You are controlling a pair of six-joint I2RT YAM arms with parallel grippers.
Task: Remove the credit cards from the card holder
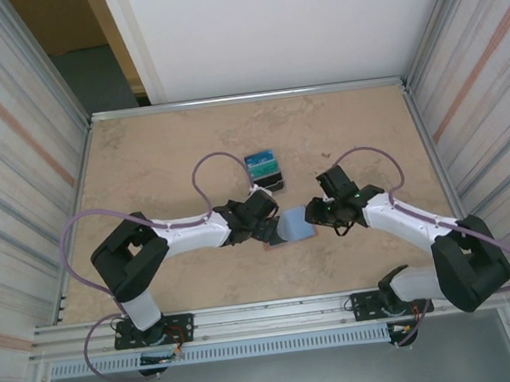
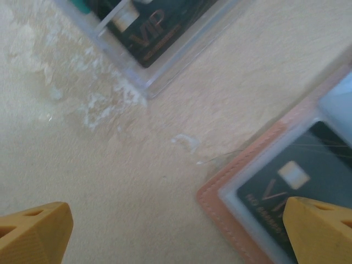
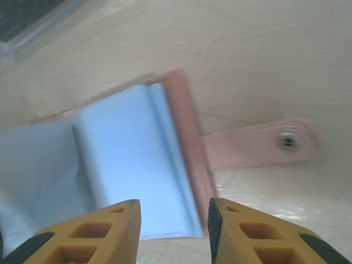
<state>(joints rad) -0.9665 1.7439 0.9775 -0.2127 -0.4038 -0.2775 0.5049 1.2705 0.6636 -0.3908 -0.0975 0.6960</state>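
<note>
Left wrist view: card holder open lower right, credit card seemingly sleeved; left hand and right hand released; pinch card next.

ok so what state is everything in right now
card holder, open, lying flat
tab, unsnapped, lying out to the side
dark card, in a holder sleeve
card stand, holding cards
left gripper, open wide, empty
right gripper, partly open over the holder, empty
</note>
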